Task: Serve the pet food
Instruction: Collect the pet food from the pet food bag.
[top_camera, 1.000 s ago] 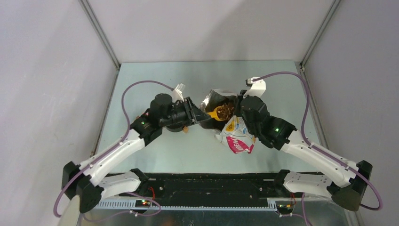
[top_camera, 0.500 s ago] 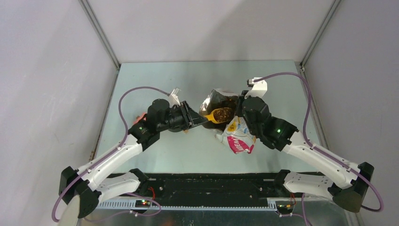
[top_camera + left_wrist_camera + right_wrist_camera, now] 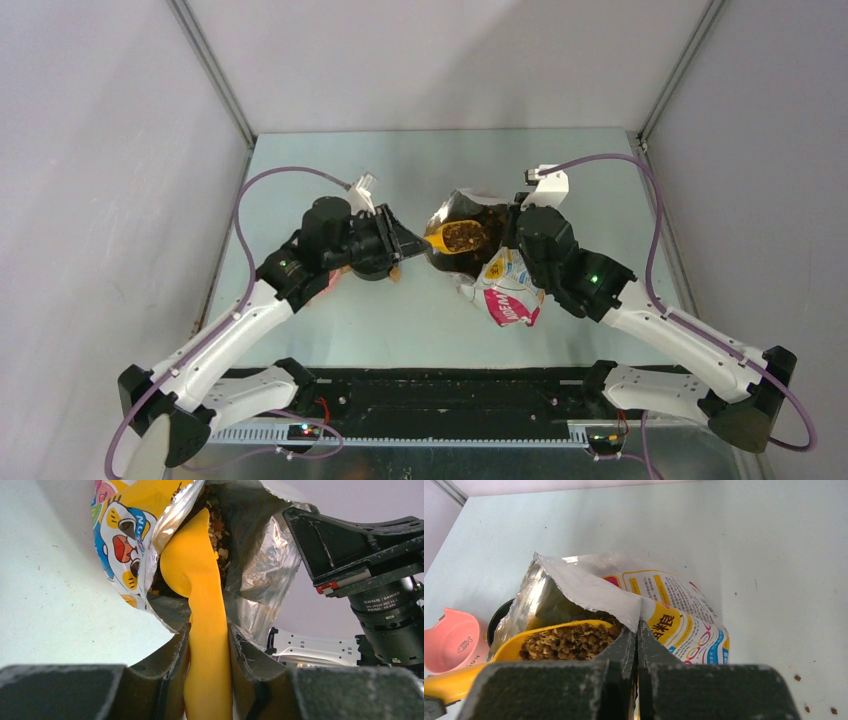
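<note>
My left gripper [image 3: 410,243] is shut on the handle of a yellow scoop [image 3: 445,240]. The scoop's bowl is heaped with brown kibble, the pet food [image 3: 466,236], and sits at the open mouth of the cat-printed bag [image 3: 505,290]. In the left wrist view the fingers [image 3: 172,652] clamp the yellow handle [image 3: 202,630], and the scoop reaches into the foil-lined bag [image 3: 120,535]. My right gripper [image 3: 508,232] is shut on the bag's upper edge. In the right wrist view its closed tips [image 3: 637,630] pinch the foil lip [image 3: 599,592] beside the full scoop [image 3: 569,641].
A pink pet bowl [image 3: 455,640] stands left of the bag, partly under my left arm in the top view [image 3: 325,283]. A dark round object [image 3: 499,617] sits between bowl and bag. A few loose pellets [image 3: 796,677] lie on the table [image 3: 560,170].
My left arm has drawn back to the left, and the loaded scoop has shifted slightly left at the bag's mouth. The right arm and bag have hardly moved.
</note>
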Controlling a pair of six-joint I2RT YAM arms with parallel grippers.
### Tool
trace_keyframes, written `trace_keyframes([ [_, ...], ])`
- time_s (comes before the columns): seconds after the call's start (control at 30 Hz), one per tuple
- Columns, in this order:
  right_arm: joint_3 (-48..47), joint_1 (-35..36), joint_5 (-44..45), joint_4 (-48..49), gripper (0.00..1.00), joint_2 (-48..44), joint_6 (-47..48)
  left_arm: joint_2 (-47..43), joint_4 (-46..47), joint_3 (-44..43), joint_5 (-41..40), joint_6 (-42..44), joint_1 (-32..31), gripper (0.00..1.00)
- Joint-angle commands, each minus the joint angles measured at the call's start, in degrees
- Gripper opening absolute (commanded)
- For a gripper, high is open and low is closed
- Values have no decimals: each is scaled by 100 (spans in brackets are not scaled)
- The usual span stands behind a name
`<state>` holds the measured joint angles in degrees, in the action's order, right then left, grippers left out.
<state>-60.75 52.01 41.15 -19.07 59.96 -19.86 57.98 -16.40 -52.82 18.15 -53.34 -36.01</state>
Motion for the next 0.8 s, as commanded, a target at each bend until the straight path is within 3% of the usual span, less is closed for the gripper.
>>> trace_keyframes([
  [0.0,-93,38,72,367,0,-266,41,-66,-646,-390,-275,651,39,0],
  [0.37,-87,106,14,224,0,-350,-33,47,-132,-242,193,400,86,0],
  [0.5,-87,114,-51,226,0,-390,-57,-117,868,385,262,-239,205,0],
  [0.67,-89,211,-58,197,0,-434,-30,-96,3291,1327,1024,-1522,430,0],
  [0.77,-93,234,-3,187,0,-467,-19,-36,4247,1709,1196,-1917,489,0],
])
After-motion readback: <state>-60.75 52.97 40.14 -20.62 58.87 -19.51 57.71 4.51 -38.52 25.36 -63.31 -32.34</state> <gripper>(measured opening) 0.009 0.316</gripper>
